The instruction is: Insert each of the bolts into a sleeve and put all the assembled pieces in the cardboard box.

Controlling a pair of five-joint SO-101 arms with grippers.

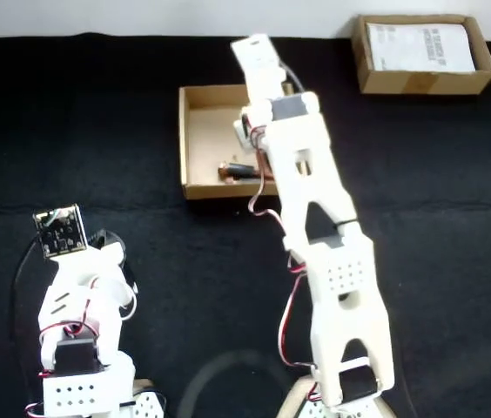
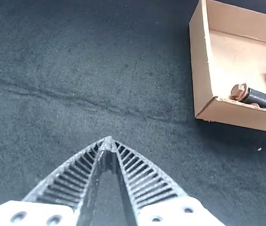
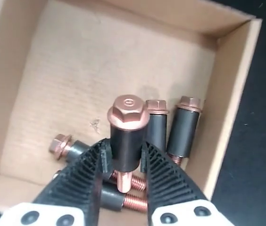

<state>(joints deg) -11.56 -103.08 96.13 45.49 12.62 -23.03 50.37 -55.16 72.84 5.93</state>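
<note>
Sleeve (image 3: 125, 147) and bolt (image 3: 127, 113), already joined, are pinched between the fingers of my right gripper (image 3: 125, 149) directly above the cardboard box (image 3: 100, 61), long axis pointing down into it. Other assembled pieces (image 3: 185, 127) lie inside. My left gripper (image 2: 108, 141), fingers pressed together on nothing, hangs well outside the box.

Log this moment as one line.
right gripper: shut on sleeved bolt, over cardboard box | left gripper: shut, empty, over table | box: other sleeved bolts inside
</note>
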